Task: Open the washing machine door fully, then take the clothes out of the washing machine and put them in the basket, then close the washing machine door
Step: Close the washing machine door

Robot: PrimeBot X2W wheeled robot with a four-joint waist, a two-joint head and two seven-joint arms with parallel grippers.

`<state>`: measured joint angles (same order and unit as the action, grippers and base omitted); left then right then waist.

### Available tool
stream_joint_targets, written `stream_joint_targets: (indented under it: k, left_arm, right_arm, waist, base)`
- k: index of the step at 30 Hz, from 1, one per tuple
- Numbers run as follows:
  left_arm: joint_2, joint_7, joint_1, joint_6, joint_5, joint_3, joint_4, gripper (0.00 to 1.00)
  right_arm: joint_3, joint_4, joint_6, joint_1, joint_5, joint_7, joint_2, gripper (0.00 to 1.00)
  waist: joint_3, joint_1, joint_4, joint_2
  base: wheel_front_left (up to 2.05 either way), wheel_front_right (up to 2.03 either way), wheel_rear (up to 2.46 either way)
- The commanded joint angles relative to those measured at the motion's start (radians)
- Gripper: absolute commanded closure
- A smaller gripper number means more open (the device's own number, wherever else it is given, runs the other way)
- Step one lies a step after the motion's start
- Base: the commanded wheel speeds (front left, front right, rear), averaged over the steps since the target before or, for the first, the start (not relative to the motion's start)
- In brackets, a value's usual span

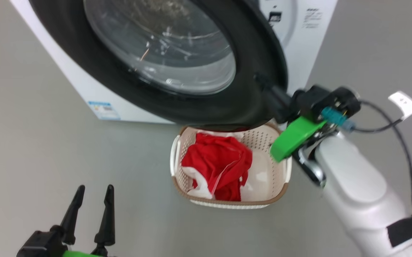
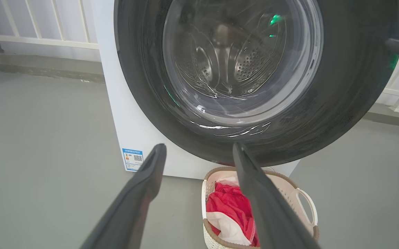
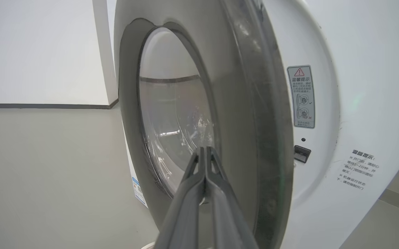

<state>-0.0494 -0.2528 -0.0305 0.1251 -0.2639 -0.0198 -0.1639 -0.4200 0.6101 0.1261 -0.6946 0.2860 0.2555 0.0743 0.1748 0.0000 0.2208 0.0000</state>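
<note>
Pressing against the washing machine door (image 1: 248, 64), the right gripper (image 1: 261, 79) has its two dark fingers clenched flat together with nothing between them. In the right wrist view the closed right gripper (image 3: 204, 150) meets the door's (image 3: 234, 103) outer face at the border of the glass bowl and the black rim.

The door stands ajar. A gap separates its edge from the white front of the washing machine (image 3: 358, 86), and the latch socket (image 3: 302, 153) on that front is exposed.

The left gripper (image 1: 95, 189) sits low at the left, well apart from the machine. Its jaws are released wide and hold nothing. In the left wrist view the left gripper (image 2: 199, 147) points toward the door (image 2: 341, 86), through whose glass the perforated steel drum (image 2: 247, 62) is visible.

The basket (image 1: 259, 139) stands on the grey floor (image 1: 48, 160) directly below the lower rim of the door, just in front of the machine (image 1: 309, 43). The clothes (image 1: 216, 160), red with white trim, lie bunched inside it toward its left side.

A blue label (image 1: 104, 110) is fixed low on the machine's front, left of the basket
</note>
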Motion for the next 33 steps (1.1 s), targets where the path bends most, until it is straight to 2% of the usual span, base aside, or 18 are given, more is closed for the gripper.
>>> stream_joint_targets:
  k: [1, 10, 26, 33]
  left_arm:
    - [-0.009, -0.009, -0.040, 0.005, -0.002, -0.029, 0.023, 0.00]
    - [-0.006, -0.009, -0.086, 0.006, -0.009, -0.010, 0.019, 0.00]
    - [-0.014, -0.009, -0.175, 0.006, 0.003, 0.044, 0.024, 0.00]
    - [-0.016, -0.009, -0.195, 0.006, 0.007, 0.061, 0.009, 0.00]
  right_arm:
    - [0.016, -0.003, 0.005, -0.051, -0.012, 0.006, -0.006, 1.00]
    - [0.116, 0.017, 0.005, -0.135, -0.030, 0.006, 0.017, 1.00]
    - [0.160, 0.117, 0.005, -0.390, -0.045, 0.006, 0.076, 1.00]
    - [0.205, 0.145, 0.005, -0.441, -0.104, 0.006, 0.087, 1.00]
  waist:
    - [0.055, 0.0000, 0.043, 0.0000]
    - [0.117, 0.0000, 0.057, 0.0000]
    - [0.242, 0.0000, 0.099, 0.0000]
    - [0.262, 0.0000, 0.114, 0.0000]
  base:
    - [0.00, 0.00, 0.00]
    - [0.00, 0.00, 0.00]
    - [0.00, 0.00, 0.00]
    - [0.00, 0.00, 0.00]
